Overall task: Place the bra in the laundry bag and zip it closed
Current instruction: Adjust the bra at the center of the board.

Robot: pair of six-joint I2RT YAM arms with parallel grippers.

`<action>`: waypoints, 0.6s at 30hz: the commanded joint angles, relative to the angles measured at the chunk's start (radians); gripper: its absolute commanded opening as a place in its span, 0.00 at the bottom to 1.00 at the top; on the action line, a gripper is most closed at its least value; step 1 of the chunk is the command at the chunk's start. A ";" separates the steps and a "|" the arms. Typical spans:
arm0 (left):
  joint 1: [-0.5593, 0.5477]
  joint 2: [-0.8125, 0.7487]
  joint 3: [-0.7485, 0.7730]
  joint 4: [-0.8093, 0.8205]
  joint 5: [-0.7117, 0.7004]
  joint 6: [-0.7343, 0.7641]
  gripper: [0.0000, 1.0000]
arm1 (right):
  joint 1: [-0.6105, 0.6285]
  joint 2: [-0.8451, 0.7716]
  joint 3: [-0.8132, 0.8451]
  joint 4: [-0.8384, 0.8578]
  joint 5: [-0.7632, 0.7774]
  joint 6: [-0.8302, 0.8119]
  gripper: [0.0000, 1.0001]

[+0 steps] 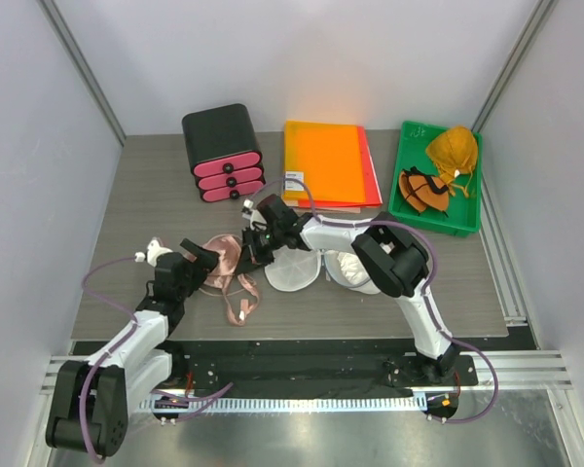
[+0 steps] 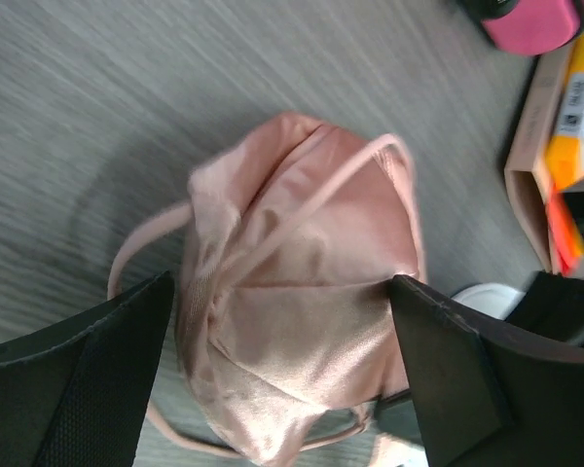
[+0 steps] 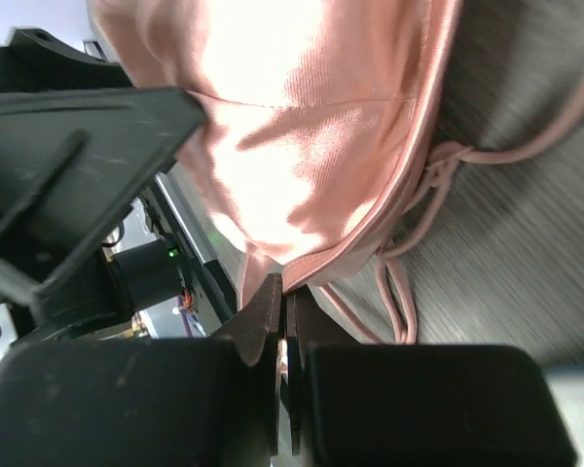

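The pink satin bra [image 1: 224, 265] lies bunched on the table left of centre, its straps [image 1: 238, 306] trailing toward me. My left gripper [image 1: 206, 261] is open, its fingers [image 2: 88, 379] on either side of a folded cup [image 2: 302, 292] and touching it. My right gripper [image 1: 256, 245] is shut on the bra's hem [image 3: 316, 268], its tips [image 3: 285, 292] pinching the edge. The laundry bag [image 1: 294, 274] lies open just right of the bra, its second white half [image 1: 355, 270] partly under the right arm.
A black drawer unit with pink fronts [image 1: 222, 153] stands at the back left. Orange folders [image 1: 326, 163] lie beside it. A green bin [image 1: 405, 199] at the back right holds orange and brown garments. Both grippers are close together over the bra.
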 commanded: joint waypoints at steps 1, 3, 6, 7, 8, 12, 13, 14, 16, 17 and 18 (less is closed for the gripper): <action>0.006 -0.033 -0.045 0.132 0.023 -0.040 0.91 | 0.036 0.027 0.019 0.089 -0.016 0.067 0.01; 0.004 -0.057 -0.062 0.141 0.030 -0.050 0.91 | 0.045 0.047 0.020 0.132 -0.025 0.097 0.01; 0.004 -0.083 -0.063 0.140 0.025 -0.041 0.92 | 0.059 0.061 0.062 0.112 -0.043 0.083 0.01; 0.006 -0.083 -0.060 0.132 0.028 -0.032 0.92 | 0.057 0.058 0.065 0.114 -0.040 0.086 0.01; 0.006 -0.076 -0.059 0.137 0.033 -0.026 0.92 | 0.057 0.054 0.065 0.115 -0.030 0.084 0.01; 0.006 -0.036 -0.059 0.177 0.083 -0.032 0.90 | 0.054 0.020 0.065 0.109 -0.022 0.072 0.01; 0.006 -0.030 -0.059 0.187 0.094 -0.034 0.89 | 0.051 0.009 0.051 0.109 -0.016 0.072 0.01; 0.006 -0.027 -0.066 0.198 0.103 -0.043 0.89 | 0.048 0.001 0.043 0.110 -0.008 0.072 0.01; 0.006 -0.033 -0.078 0.216 0.144 -0.058 0.86 | 0.042 -0.015 0.019 0.120 -0.003 0.087 0.01; 0.004 -0.040 -0.086 0.218 0.154 -0.063 0.86 | 0.042 -0.022 0.008 0.152 -0.008 0.100 0.01; 0.003 -0.054 -0.091 0.217 0.163 -0.063 0.86 | 0.042 -0.026 -0.004 0.173 -0.013 0.116 0.01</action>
